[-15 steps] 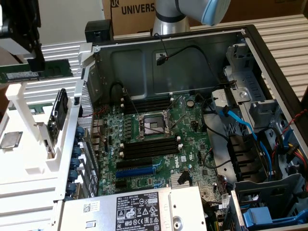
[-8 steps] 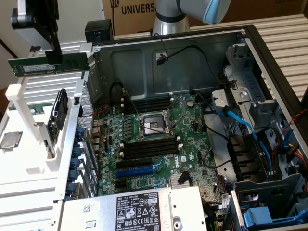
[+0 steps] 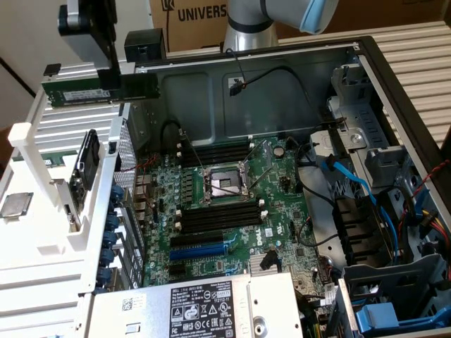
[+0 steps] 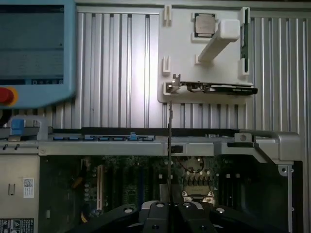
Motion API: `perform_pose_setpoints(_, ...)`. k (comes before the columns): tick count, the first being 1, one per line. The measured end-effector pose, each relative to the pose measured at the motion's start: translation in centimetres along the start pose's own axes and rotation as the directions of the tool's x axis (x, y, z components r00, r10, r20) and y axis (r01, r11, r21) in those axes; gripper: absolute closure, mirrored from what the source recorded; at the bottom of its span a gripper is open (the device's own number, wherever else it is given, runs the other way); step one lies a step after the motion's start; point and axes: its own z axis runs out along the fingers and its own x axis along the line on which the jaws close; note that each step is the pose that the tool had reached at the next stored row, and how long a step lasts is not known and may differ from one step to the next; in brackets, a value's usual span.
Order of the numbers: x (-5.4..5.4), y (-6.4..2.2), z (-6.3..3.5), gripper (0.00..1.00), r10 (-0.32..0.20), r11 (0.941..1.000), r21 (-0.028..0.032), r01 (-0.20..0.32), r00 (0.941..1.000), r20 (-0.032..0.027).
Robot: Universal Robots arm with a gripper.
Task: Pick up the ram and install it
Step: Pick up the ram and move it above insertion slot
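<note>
The gripper (image 3: 113,69) is closed on the ram (image 3: 84,90), pinching its upper long edge between the fingers. The ram hangs level just beneath the gripper, held clear in the air and touching nothing else. About half of its length reaches out from the gripper toward the exterior view's left, and about as much toward the right. Its white label faces the exterior camera. In the wrist view the ram shows edge-on as a thin line running out from between the fingertips.

Below the gripper stands a white holder (image 3: 42,232) on the ribbed tabletop (image 3: 70,130). A flat card (image 3: 86,169) stands on edge in the holder, and a loose processor (image 3: 15,204) lies on it, further from the gripper.

The open case (image 3: 366,63) lies below the gripper and to the exterior view's right of it. Its near rim is almost under the ram's right end. Inside, the motherboard (image 3: 232,211) lies flat, well below the gripper. The socket (image 3: 224,184) sits mid-board with black memory slots (image 3: 218,218) on both sides of it. The ram is in none of them. A blue slot (image 3: 201,250) lies beyond the slots, further from the gripper, and the power supply (image 3: 197,303) beyond that.

The arm (image 3: 275,17) rises behind the case, in front of a cardboard box (image 3: 197,17). A pendant (image 4: 34,48) lies on the tabletop in the wrist view.
</note>
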Motion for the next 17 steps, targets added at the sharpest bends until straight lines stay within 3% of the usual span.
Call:
perform_pose_setpoints(8, 0.0, -3.65, -0.11, 0.87, 0.0, 1.0, 0.0032, 0.0, 1.0, 0.0001)
perform_pose_setpoints(11, 0.0, -4.93, -0.1, 0.87, 0.0, 0.9999, 0.0119, 0.0, 1.0, 0.0003)
perform_pose_setpoints(17, -0.1, -7.2, -0.01, 0.87, -0.001, 0.9993, 0.0378, 0.001, 1.0, 0.0009)
